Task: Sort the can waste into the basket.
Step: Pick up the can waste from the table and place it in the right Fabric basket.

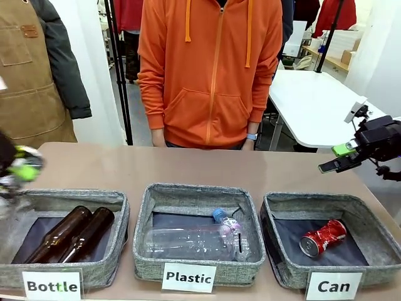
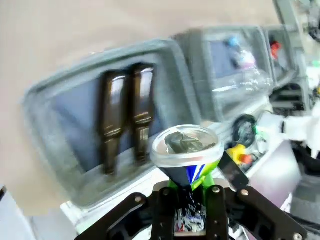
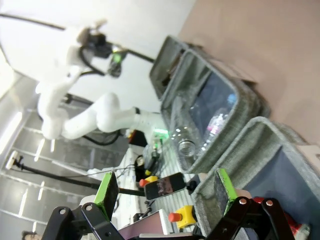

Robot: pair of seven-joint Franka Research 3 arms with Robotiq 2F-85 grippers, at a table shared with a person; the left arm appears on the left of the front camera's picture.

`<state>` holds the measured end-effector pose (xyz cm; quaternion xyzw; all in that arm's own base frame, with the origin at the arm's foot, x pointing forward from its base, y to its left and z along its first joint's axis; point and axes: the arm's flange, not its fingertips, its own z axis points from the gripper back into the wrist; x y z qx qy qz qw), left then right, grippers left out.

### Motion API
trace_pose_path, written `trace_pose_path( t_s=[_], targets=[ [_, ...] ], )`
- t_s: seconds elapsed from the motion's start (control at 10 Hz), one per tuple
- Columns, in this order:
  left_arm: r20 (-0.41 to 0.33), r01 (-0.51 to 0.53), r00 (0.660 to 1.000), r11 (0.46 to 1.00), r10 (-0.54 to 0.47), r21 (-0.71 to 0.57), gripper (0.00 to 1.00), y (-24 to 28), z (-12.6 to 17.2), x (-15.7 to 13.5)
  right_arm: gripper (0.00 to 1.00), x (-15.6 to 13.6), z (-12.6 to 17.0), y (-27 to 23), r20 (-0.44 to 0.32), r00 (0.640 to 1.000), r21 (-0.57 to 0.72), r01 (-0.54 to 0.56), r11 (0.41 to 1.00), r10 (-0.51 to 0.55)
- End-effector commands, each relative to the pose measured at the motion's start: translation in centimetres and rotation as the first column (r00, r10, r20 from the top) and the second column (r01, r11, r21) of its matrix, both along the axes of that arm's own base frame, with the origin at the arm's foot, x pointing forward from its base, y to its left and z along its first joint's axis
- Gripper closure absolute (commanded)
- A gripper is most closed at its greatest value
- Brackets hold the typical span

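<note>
Left gripper (image 2: 187, 200) clamping dark can (image 2: 187, 150) over "Bottle" bin (image 1: 62, 241), right gripper (image 3: 165, 192) hanging wide open, empty, beyond "Can" basket (image 1: 369, 216), 1 red can (image 1: 322, 237) lying inside, "Plastic" bin (image 1: 197, 194) sitting between.

Beige-brown tabletop (image 1: 188, 166) up front, a white round-cornered table (image 1: 313, 103) behind at right, pale wall (image 1: 385, 56) beyond it, a black stand pole (image 1: 119, 69) at left, cardboard boxes on a far shelf (image 1: 326, 56), even indoor light.
</note>
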<state>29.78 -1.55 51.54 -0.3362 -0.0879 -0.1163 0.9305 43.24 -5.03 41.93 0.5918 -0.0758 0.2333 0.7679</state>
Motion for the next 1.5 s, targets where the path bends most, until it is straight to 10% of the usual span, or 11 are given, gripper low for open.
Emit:
trace_pose_path(
  t_s=[0.0, 0.2, 0.8, 1.1, 1.4],
  targets=[
    [0.044, 0.201, 0.978, 0.979, -0.202, 0.038, 0.81, -11.7, 4.2, 0.7, 0.01, -5.0, 5.0, -4.2, 0.103, 0.986, -0.207, 0.147, 0.967, -0.128],
    [0.169, 0.352, 0.910, 0.921, -0.378, 0.164, 0.81, -24.2, 6.3, -0.8, 0.01, -10.4, 7.1, -10.2, 0.163, 0.971, -0.371, 0.226, 0.901, -0.177],
    [0.371, 0.650, 0.523, 0.640, -0.768, 0.409, 0.81, -53.7, 1.6, -4.7, 0.01, -23.1, 4.2, -22.0, 0.199, 0.855, -0.327, 0.519, 0.790, -0.480],
    [0.362, 0.600, 0.572, 0.676, -0.736, 0.428, 0.81, -59.1, -2.6, -3.4, 0.01, -21.5, 6.0, -20.9, 0.218, 0.889, -0.367, 0.457, 0.810, -0.403],
    [0.377, 0.575, 0.441, 0.579, -0.815, 0.579, 0.81, -63.1, -5.0, -2.3, 0.01, -21.5, 6.0, -20.9, 0.218, 0.889, -0.367, 0.457, 0.810, -0.403]
  ],
)
